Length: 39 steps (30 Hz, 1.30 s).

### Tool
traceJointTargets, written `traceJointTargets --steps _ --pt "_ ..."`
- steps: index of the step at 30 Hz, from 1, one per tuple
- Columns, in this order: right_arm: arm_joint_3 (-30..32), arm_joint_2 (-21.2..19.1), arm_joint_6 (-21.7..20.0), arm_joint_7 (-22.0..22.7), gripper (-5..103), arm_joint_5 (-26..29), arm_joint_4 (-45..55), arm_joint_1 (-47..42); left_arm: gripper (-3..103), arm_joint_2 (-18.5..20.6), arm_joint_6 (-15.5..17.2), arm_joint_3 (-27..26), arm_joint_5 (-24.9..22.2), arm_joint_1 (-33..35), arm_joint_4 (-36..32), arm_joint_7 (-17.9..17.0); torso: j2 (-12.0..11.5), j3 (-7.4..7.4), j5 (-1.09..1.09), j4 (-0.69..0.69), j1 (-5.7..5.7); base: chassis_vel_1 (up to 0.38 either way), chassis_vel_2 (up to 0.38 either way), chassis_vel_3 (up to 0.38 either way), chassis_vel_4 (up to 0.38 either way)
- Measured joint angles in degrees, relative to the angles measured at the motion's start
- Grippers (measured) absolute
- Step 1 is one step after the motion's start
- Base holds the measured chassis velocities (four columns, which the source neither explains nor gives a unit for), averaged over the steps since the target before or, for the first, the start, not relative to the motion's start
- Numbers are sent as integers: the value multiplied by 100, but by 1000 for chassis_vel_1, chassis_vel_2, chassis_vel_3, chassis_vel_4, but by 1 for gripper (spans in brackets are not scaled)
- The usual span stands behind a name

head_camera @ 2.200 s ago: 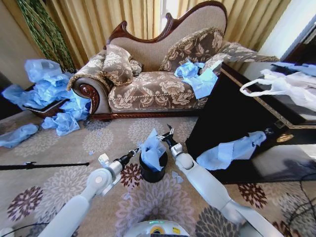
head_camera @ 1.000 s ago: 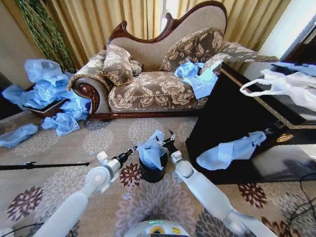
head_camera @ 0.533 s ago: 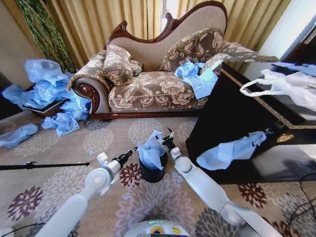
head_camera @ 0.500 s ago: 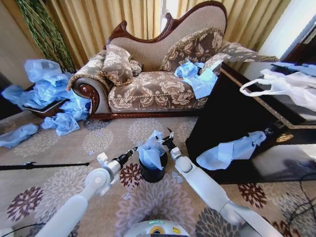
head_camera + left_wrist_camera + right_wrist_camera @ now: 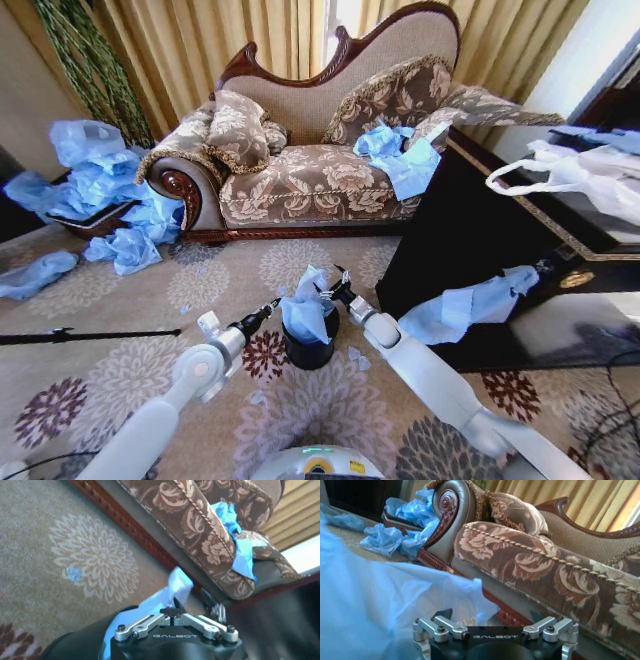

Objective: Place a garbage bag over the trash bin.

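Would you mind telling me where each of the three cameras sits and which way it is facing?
Head view: on the robot's head, looking forward and down at the garbage bag stuffed in the trash bin, the sofa behind; both arms show, the left gripper and right gripper flanking the bin.
Left wrist view: on the left wrist, facing past its gripper mount across the carpet toward the bag and sofa base.
Right wrist view: on the right wrist, facing the sofa, the bag close in front.
Shared: all three show the bag and the sofa.
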Motion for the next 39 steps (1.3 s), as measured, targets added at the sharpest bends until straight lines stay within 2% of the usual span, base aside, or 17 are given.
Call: traceJointTargets --steps 5,12,15,20,26,37,39 --pt "-126 62 -133 -409 100 46 -257 393 0 52 12 21 364 198 -101 362 0 0 -1 0 0 0 0 0 0" --pt "-214 50 -210 -917 100 5 -324 557 0 46 15 51 585 301 -129 551 0 0 0 -1 0 0 0 0 0" --pt "-223 -10 -411 -1346 100 -156 -179 575 0 40 8 44 794 478 -163 711 0 0 0 -1 0 0 0 0 0" --pt "-123 -120 -559 -1491 100 -530 -114 574 0 15 -14 6 932 628 -206 850 0 0 0 0 0 0 0 0 0" --pt "-43 -210 -550 -1557 100 -831 -118 563 0 6 -22 24 975 616 -206 913 0 0 0 -2 0 0 0 0 0" --pt "-267 235 -308 -1757 100 -896 -615 990 0 66 -24 79 1234 642 -246 1055 0 0 -1 1 0 0 0 0 0" --pt "-387 304 -258 -1938 100 -773 -685 1183 0 61 -27 96 1297 657 -246 1086 0 0 0 0 0 0 0 0 0"
